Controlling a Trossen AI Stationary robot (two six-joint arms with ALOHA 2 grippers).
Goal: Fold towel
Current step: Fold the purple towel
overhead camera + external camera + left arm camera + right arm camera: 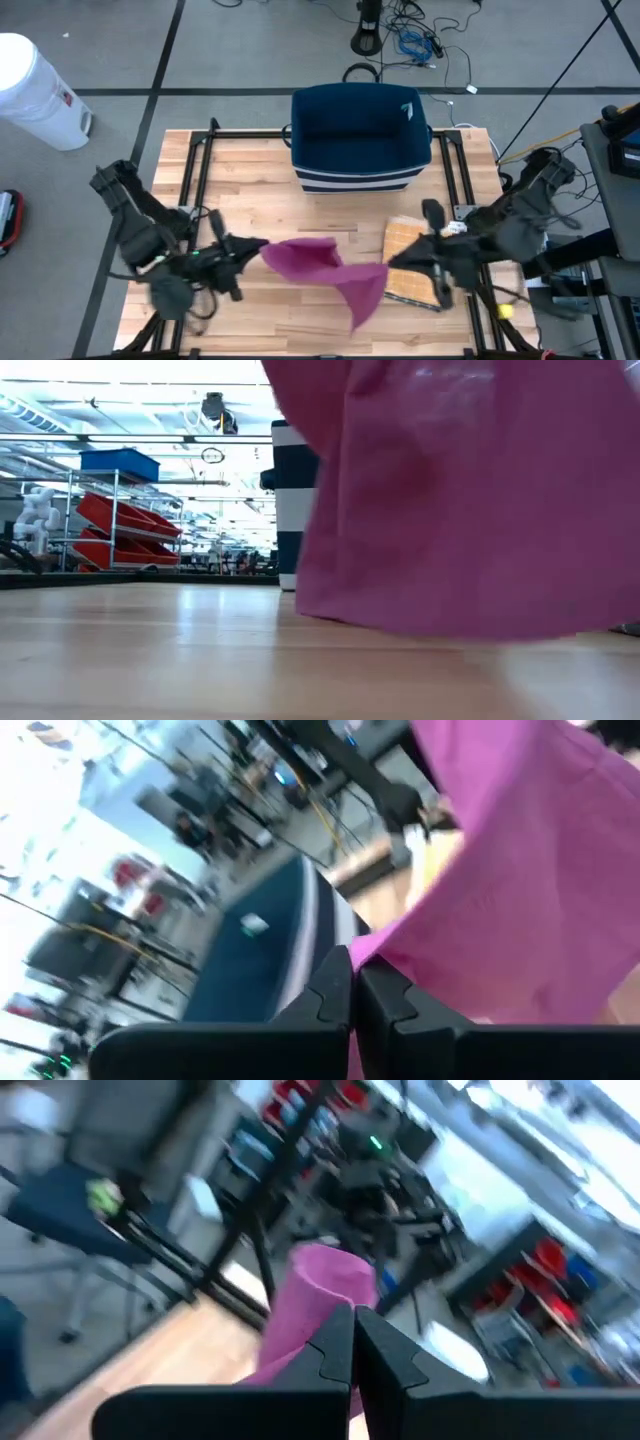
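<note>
Wooden table (pixel 250 160) fills centre frame; I've got the pink towel (pixel 330 268) lifted in the lower middle, left gripper (pixel 258 245) and right gripper (pixel 392 262) each clamped on a corner, below the blue basket (pixel 360 130).

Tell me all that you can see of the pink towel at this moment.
The towel is magenta-pink, thin and soft-looking cloth, unfolded and crumpled. It is stretched between both arms above the wooden table: the left gripper pinches one corner and the right gripper another. The middle sags and a loose part hangs toward the table's front edge. It lies in front of the blue basket.
</note>
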